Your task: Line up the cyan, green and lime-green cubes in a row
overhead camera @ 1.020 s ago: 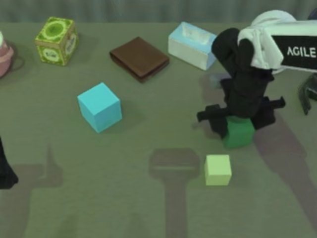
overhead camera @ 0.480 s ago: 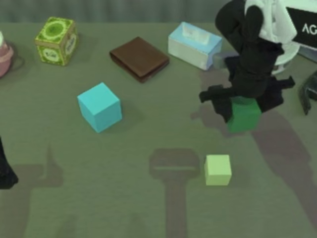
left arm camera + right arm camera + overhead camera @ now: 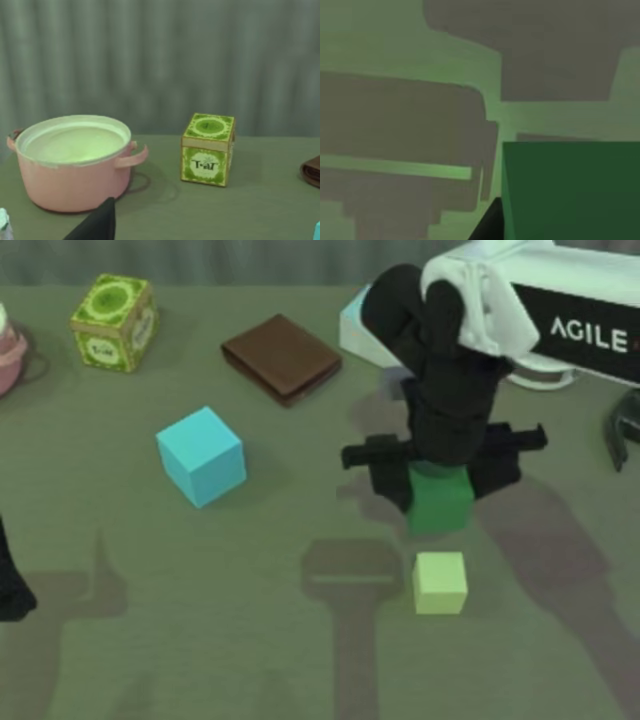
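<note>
Right gripper (image 3: 441, 472) carries the green cube (image 3: 440, 502) clear of the counter (image 3: 250, 640).
Clamped on it, just beyond the lime-green cube (image 3: 440, 582); cyan cube (image 3: 201, 455) waits left, left arm parked.

cyan cube (image 3: 201, 455) left of centre | green cube (image 3: 439, 500) right of it, in right gripper (image 3: 437, 483) | lime-green cube (image 3: 440, 582) just in front | wallet (image 3: 281, 357) behind
</note>
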